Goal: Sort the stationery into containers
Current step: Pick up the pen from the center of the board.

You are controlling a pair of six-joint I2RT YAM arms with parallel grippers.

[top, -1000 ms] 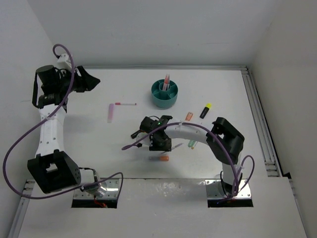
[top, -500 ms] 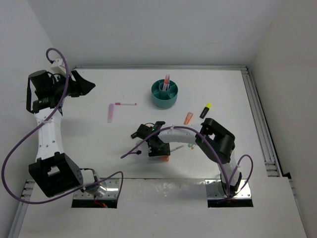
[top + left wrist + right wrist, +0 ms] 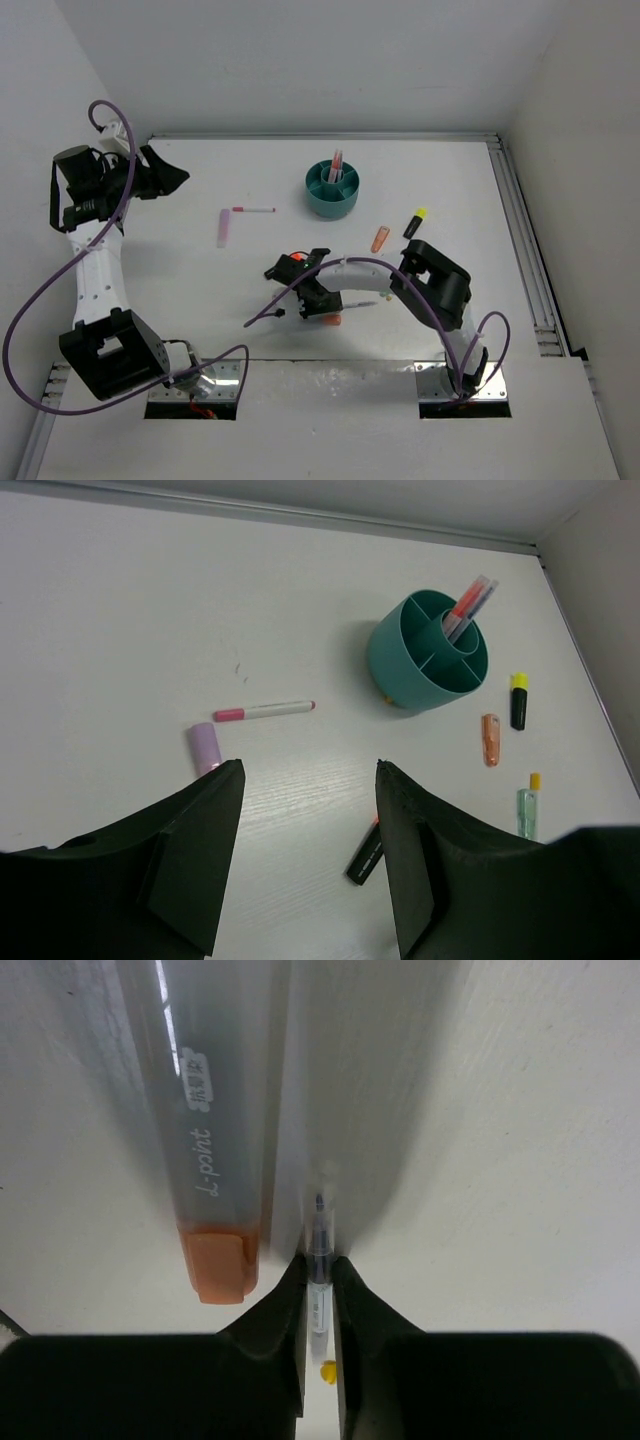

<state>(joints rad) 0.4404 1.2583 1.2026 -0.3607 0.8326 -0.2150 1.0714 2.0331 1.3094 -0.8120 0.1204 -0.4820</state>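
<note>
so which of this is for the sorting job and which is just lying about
Job: teal cup, pens in it, pink pen, lilac marker, orange marker, black-yellow marker, green highlighter, thin pen between the right fingers.
Lying about: purple cables, side rail.

Bright, even light from above on the white table [image 3: 200, 290] — shadows soft, faint. Up close the right wrist view blurs: the marker [image 3: 205, 1110] smears upward — the pen [image 3: 319, 1295] is sharper.

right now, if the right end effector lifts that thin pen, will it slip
Likely light and stiff: the thin pen is a slim straight barrel. It may pivot or slip, since the right end effector pinches one narrow spot.
</note>
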